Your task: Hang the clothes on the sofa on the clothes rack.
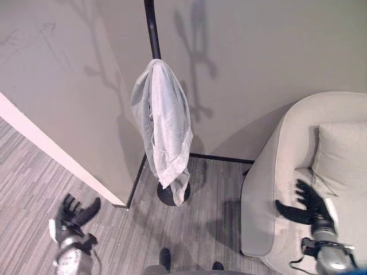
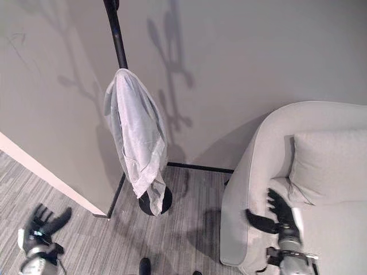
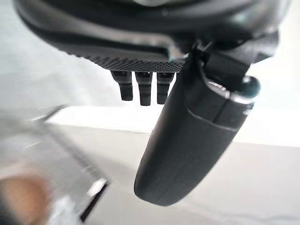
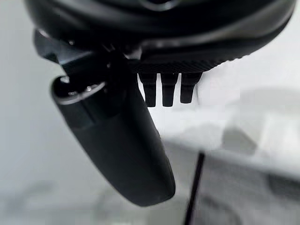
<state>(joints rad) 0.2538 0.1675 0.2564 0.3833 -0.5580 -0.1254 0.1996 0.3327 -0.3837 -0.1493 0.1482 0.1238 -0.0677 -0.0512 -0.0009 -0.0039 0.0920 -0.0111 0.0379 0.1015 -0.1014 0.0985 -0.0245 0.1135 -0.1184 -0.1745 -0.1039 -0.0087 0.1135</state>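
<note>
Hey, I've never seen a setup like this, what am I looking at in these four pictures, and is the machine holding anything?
This is a humanoid robot looking down from two cameras in its head; those two wide pictures show one scene. The two close-ups come from cameras on its wrists, looking along each dark hand. A white garment hangs on a black clothes rack near the wall. A beige sofa with a cushion stands to the robot's right. The left hand is above the floor, the right hand over the sofa seat. Both hands are open and hold nothing.
</note>
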